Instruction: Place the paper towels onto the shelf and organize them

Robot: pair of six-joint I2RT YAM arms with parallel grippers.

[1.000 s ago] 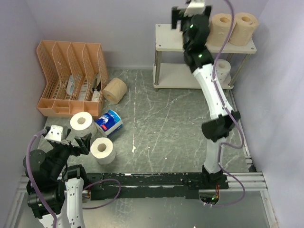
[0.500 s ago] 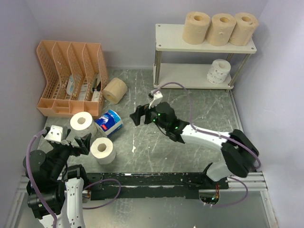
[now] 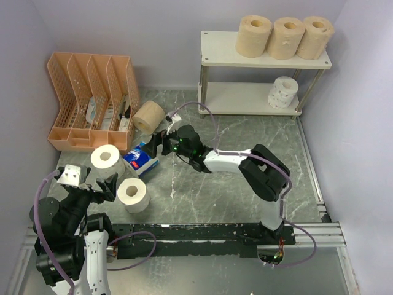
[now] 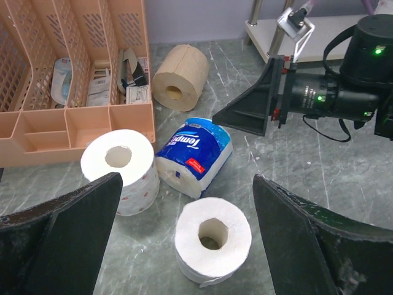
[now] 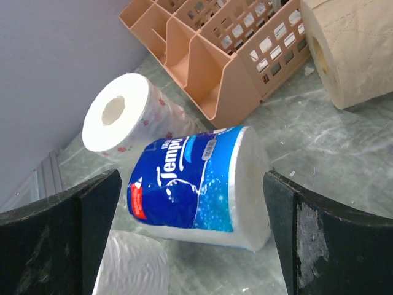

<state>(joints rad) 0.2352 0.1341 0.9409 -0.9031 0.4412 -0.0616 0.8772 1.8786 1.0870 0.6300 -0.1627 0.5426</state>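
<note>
Right claw [image 3: 157,143], fingers spread wide and gripping nothing, is poised at the blue-and-white roll [image 5: 195,184], which lies on its side on the worktop [image 3: 202,196] beside the orange organizer [image 3: 92,98]. It would do well to sink lower and straddle the wrapper's round flanks squarely before closing. Only the overhead view shows the whole shelf [image 3: 218,52], with three tan rolls [image 3: 285,37] on its upper board and room to their left, while the left claw [image 4: 187,184] hangs released above two white rolls [image 4: 212,236].
</note>
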